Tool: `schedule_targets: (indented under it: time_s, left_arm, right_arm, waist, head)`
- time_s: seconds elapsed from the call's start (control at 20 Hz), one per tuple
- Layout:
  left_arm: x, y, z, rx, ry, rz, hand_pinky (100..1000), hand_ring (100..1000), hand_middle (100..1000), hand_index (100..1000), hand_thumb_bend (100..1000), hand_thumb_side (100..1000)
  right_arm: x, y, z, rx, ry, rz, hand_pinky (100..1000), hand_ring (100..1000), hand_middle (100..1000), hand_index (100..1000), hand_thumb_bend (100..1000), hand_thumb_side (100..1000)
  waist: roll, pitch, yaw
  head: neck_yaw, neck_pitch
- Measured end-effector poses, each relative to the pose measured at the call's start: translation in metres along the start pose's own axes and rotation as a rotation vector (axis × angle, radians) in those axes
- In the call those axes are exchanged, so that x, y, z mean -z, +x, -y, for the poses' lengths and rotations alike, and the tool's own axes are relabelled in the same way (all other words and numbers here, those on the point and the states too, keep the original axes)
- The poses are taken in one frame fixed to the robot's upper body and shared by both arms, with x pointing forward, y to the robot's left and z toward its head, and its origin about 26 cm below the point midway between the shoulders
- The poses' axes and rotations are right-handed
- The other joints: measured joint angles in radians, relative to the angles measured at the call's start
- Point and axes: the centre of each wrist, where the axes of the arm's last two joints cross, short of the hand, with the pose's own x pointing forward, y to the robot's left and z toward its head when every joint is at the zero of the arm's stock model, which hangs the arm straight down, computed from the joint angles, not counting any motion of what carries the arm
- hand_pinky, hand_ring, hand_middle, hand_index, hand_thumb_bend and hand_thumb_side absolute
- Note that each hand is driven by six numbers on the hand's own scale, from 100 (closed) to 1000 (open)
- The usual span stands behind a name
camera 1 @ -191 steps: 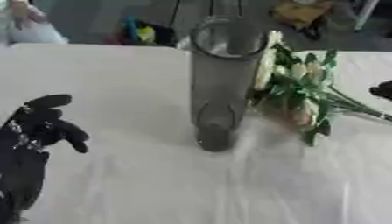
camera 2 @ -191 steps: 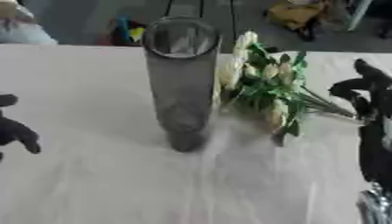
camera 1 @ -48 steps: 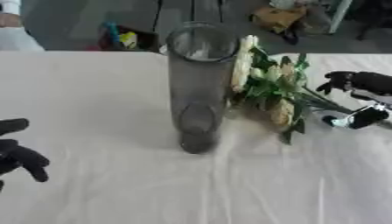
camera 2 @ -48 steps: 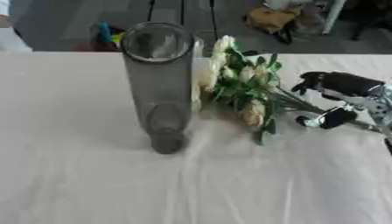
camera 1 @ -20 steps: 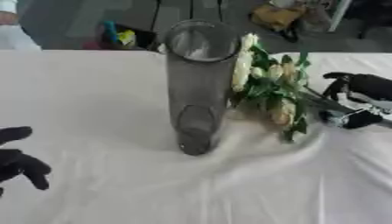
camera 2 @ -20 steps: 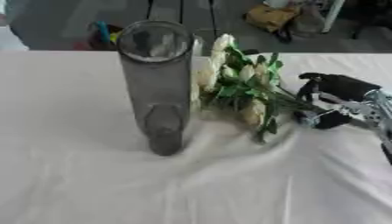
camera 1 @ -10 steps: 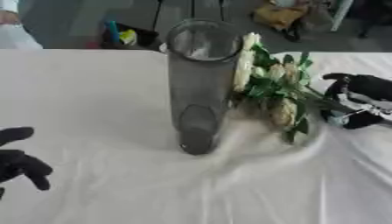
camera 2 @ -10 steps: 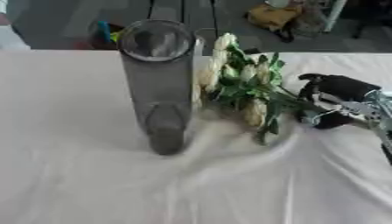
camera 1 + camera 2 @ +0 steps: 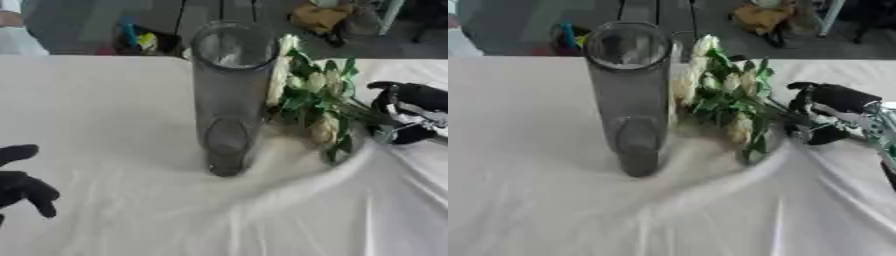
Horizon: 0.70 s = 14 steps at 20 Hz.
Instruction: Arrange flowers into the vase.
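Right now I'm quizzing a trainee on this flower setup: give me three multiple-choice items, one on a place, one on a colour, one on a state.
1. Where do the flowers lie?
A. in the vase
B. on the table, right of the vase
C. left of the vase

2. What colour are the blooms?
A. red
B. blue
C. cream-white

3. How is the vase?
A. upright, empty
B. tipped over
C. holding stems

Key: B, they rest on the cloth beside the vase; C, pale blooms among green leaves; A, it stands with nothing inside.

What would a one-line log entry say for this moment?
vase: upright, empty | flowers: lying on table right of vase | right robot hand: curled round stems | left robot hand: idle, lower left
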Motion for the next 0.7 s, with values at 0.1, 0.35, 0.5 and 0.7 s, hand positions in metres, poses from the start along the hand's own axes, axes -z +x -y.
schedule_targets:
  time_s: [0.1, 0.35, 0.5, 0.7]
  left_arm:
    - [0.0000, 0.0000, 0.0000, 0.000, -0.001, 0.000, 430, 592, 823, 774, 100, 986]
    - [0.0000, 0.0000, 0.0000, 0.000, -0.004, -0.002, 430, 592, 824, 775, 100, 988]
    - [0.0000, 0.0000, 0.0000, 0.000, -0.006, -0.003, 430, 593, 825, 775, 100, 989]
    - [0.0000, 0.0000, 0.0001, 0.000, -0.007, -0.004, 428, 591, 825, 775, 100, 990]
  right_arm:
    - [-0.0002, -0.0001, -0.0004, 0.010, -0.003, -0.005, 349, 971, 324, 572, 100, 400]
    - [-0.0007, -0.0008, -0.0018, 0.030, -0.009, -0.014, 291, 915, 267, 526, 100, 401]
    - [-0.0007, -0.0008, -0.0022, 0.038, -0.013, -0.018, 278, 902, 245, 506, 100, 404]
    - [-0.0009, -0.0012, -0.0029, 0.047, -0.021, -0.022, 285, 881, 216, 472, 100, 398]
  waist:
    - [0.000, 0.001, 0.000]
    - [0.000, 0.001, 0.000]
    - [0.000, 0.002, -0.001]
    - [0.000, 0.004, -0.001]
  head:
    - [0.000, -0.001]
    - [0.000, -0.007]
    - [0.000, -0.007]
    - [0.000, -0.008]
